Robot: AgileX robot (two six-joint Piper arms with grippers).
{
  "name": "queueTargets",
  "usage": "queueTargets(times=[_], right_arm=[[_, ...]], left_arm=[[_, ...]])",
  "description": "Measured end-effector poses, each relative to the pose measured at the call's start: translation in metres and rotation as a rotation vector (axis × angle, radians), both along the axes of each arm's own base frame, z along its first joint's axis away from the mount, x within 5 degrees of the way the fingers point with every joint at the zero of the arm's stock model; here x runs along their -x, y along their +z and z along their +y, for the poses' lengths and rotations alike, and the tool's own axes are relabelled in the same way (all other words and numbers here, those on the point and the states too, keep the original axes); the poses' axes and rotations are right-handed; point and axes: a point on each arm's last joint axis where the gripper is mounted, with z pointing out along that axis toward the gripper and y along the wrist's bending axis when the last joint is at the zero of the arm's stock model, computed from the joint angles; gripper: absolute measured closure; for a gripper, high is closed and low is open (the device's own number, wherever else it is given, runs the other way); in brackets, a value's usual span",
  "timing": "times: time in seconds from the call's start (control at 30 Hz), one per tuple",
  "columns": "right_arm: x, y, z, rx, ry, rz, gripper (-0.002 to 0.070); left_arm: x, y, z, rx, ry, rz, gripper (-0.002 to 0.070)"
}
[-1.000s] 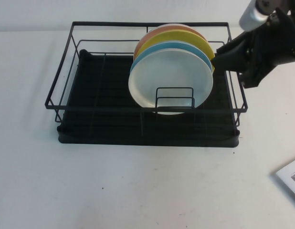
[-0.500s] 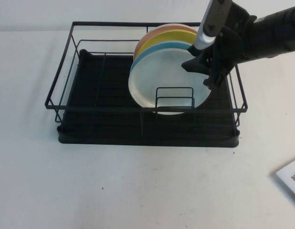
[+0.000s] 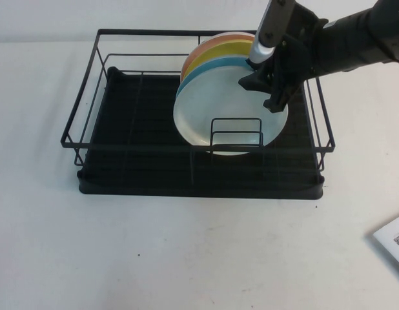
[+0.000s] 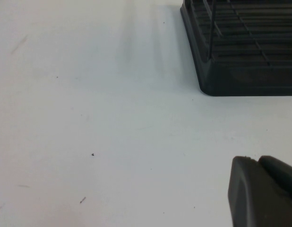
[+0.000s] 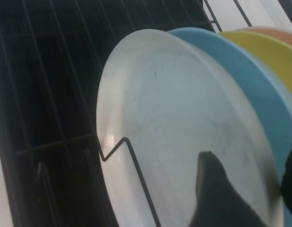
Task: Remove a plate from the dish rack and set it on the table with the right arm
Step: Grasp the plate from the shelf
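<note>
The white plate stands upright at the front of a stack in the black dish rack, held by a wire divider. Behind it stand a light-blue plate, a yellow plate and an orange plate. My right gripper is open at the white plate's upper right rim. In the right wrist view the gripper has one finger in front of the white plate and the other behind its rim. My left gripper is shut and empty, low over the table beside a corner of the rack.
A white card with a printed code lies at the table's right edge. The rack's left half holds no dishes. Bare table lies in front of the rack and to its left.
My right gripper has moved left from the plates' right edge to the white plate's upper right rim. The plates have not moved.
</note>
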Motion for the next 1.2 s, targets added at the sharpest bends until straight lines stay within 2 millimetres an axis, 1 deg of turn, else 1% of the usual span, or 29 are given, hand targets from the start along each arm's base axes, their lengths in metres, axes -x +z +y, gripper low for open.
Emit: queueTargets(times=[0.5,0.63,0.7,0.73,0.83,0.87,0.9,1.03,1.1,1.2], right_arm=[[-0.013,-0.017,0.0,0.035,-0.032,-0.014,0.04],[-0.013,-0.017,0.0,0.039,-0.032,-0.018,0.0408],[-0.013,-0.017,0.0,0.039,-0.034,-0.019,0.044],[-0.013,-0.017,0.0,0.038,-0.037,-0.023,0.047],[-0.014,-0.016,0.0,0.038,-0.045,-0.035,0.0597],[-0.015,-0.016,-0.001,0.041,-0.048,-0.046,0.0617],[-0.015,-0.016,-0.001,0.04,-0.05,-0.047,0.0619],[-0.013,-0.01,-0.002,0.037,-0.047,-0.06,0.0619],[-0.009,-0.001,-0.003,0.03,-0.043,-0.074,0.0619],[-0.002,0.02,-0.005,0.013,-0.037,-0.115,0.0619]], left_arm=[[0.0,0.0,0.0,0.0,0.0,0.0,0.0679],[0.0,0.0,0.0,0.0,0.0,0.0,0.0679],[0.0,0.0,0.0,0.0,0.0,0.0,0.0679],[0.0,0.0,0.0,0.0,0.0,0.0,0.0679],[0.0,0.0,0.0,0.0,0.0,0.0,0.0679],[0.0,0.0,0.0,0.0,0.0,0.0,0.0679],[0.0,0.0,0.0,0.0,0.0,0.0,0.0679],[0.0,0.0,0.0,0.0,0.0,0.0,0.0679],[0.0,0.0,0.0,0.0,0.0,0.0,0.0679],[0.0,0.0,0.0,0.0,0.0,0.0,0.0679]])
